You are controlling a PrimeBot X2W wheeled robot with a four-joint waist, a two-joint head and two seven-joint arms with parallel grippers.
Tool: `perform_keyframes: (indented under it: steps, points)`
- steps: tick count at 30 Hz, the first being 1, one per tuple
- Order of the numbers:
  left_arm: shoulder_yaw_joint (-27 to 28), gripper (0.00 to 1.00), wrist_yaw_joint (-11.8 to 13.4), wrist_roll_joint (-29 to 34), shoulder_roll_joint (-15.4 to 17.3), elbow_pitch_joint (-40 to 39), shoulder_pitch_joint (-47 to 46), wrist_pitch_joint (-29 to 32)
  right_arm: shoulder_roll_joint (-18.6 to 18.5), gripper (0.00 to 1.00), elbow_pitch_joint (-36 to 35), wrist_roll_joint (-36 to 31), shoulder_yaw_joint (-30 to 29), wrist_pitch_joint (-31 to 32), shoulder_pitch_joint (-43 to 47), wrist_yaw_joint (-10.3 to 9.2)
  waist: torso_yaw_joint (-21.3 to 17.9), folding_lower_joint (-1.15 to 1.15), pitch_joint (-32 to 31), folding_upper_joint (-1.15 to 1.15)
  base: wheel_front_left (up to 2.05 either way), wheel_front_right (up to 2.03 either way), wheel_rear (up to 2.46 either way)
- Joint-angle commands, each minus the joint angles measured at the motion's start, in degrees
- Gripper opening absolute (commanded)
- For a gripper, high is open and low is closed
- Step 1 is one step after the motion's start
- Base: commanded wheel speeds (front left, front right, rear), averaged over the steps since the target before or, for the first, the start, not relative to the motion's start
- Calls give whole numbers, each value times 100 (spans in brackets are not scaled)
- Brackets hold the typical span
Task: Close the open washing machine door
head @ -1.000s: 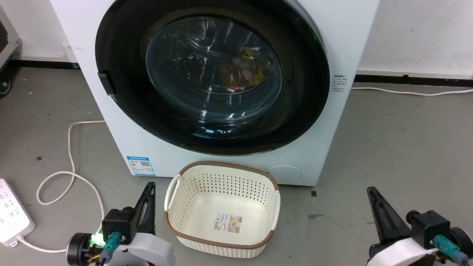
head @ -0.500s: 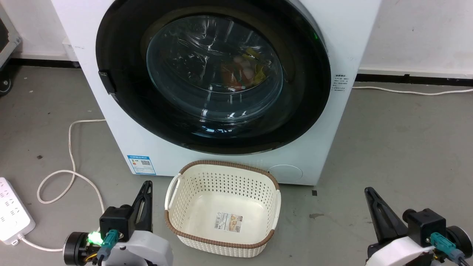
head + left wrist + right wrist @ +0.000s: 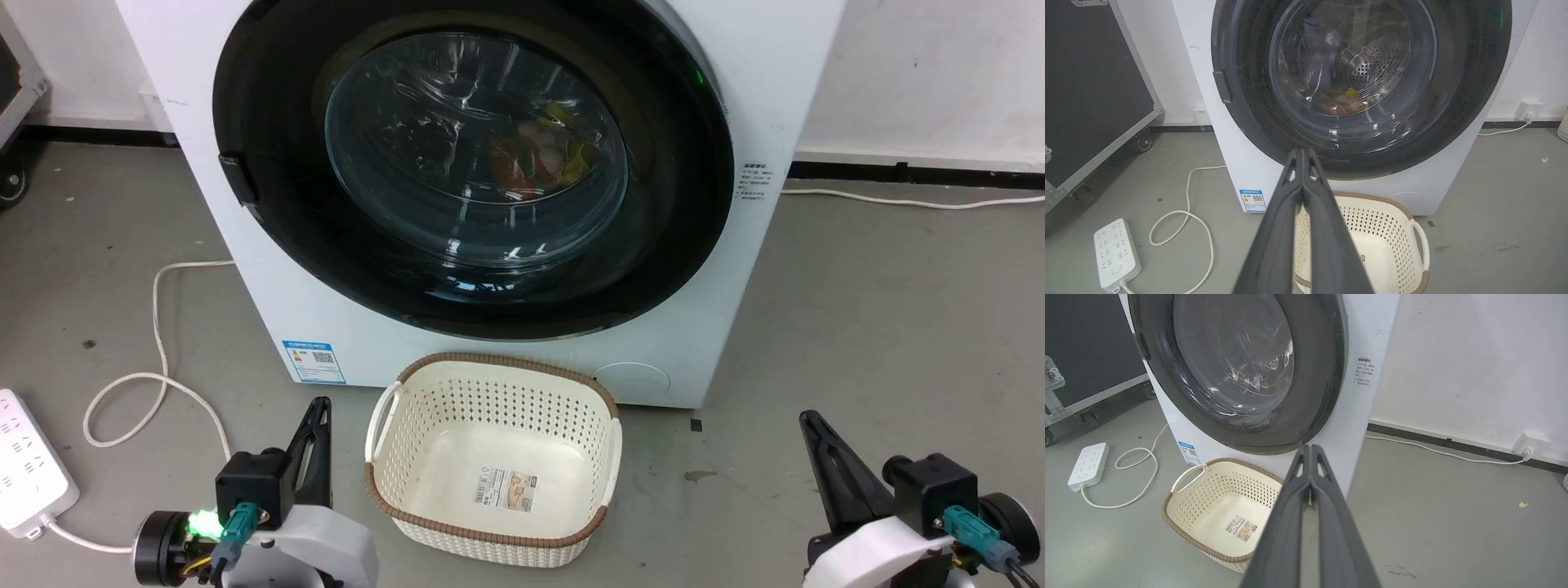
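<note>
Washing machine door (image 3: 478,163) lay flat against the white front of the washing machine (image 3: 678,351), spanning the head view from 10 o'clock round to 2 o'clock. Its glossy black rim sat flush with the cabinet in both wrist views. A small dark latch tab (image 3: 237,180) sat on the rim at the door's 9 o'clock, and a green light (image 3: 698,77) glowed at its 2 o'clock. Through the bulging glass, orange and yellow laundry (image 3: 535,159) lay in the steel drum. A blue label (image 3: 313,362) was stuck on the cabinet at the door's 7 o'clock.

On the grey floor, at 6 o'clock from the door and just in front of the washer, stood a cream perforated basket (image 3: 494,396) with a brown rim and a sticker on its bottom. The left gripper (image 3: 320,406) hung at 7 o'clock in the head view, just beside the basket's left handle. Its two dark fingers were pressed together with nothing between them. The right gripper (image 3: 808,418) hung at 5 o'clock, well apart from the basket, its fingers likewise pinched together and empty. Both stood well apart from the door. A white power strip (image 3: 28,461) lay at 8 o'clock, and a pale cord (image 3: 155,327) looped on the floor beside it, toward the washer's left side.
</note>
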Motion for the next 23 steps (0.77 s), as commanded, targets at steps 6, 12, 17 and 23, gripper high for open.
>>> perform_keyframes:
  steps: [6,12,17,23]
  points:
    - [44,0,43,36,-6,-89,93,89,30,0,-74,-61,31,90,-77,-4,7,0,9,0,0,0,0]
    - [74,0,63,56,-7,-156,104,183,32,0,-104,-82,59,185,-90,-4,16,0,21,0,0,0,0]
    - [80,0,66,60,-7,-170,106,202,33,0,-110,-86,64,204,-93,-4,18,0,23,0,0,0,0]
    - [80,0,66,60,-7,-170,106,202,33,0,-110,-86,64,204,-93,-4,18,0,23,0,0,0,0]
